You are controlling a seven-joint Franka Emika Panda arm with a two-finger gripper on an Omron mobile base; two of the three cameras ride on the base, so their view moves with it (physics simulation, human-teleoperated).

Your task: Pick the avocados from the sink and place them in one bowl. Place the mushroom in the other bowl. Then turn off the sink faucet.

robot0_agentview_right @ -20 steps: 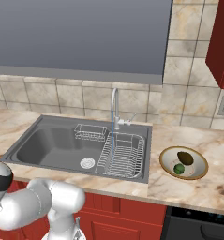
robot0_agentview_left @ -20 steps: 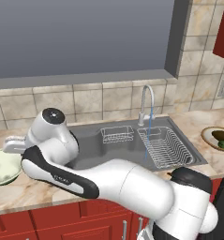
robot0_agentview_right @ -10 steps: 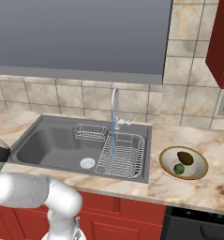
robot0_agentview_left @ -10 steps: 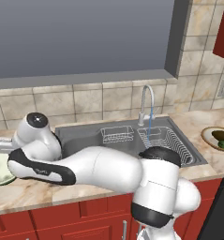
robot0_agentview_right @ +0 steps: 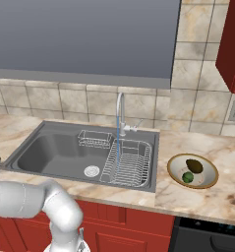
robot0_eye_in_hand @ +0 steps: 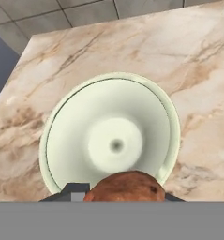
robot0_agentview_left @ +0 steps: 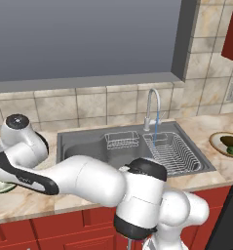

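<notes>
The mushroom (robot0_eye_in_hand: 127,186) sits pinched in the gripper (robot0_eye_in_hand: 125,194), above the near rim of the pale green bowl (robot0_eye_in_hand: 76,140) on the marble counter (robot0_eye_in_hand: 197,84). Both avocados (robot0_agentview_right: 193,166) lie in the tan bowl (robot0_agentview_right: 207,181), far across the sink (robot0_agentview_right: 55,152).

Arm (robot0_agentview_left: 88,178): glossy white rounded links, fat tube segs. Dark/black bands at joints, one black ring on the big elbow link nr sink (robot0_agentview_left: 132,146) front edge. Round grey-black cap on top of the link left of sink. Fingertips (robot0_eye_in_hand: 73,190) small, dark grey, blocky.
</notes>
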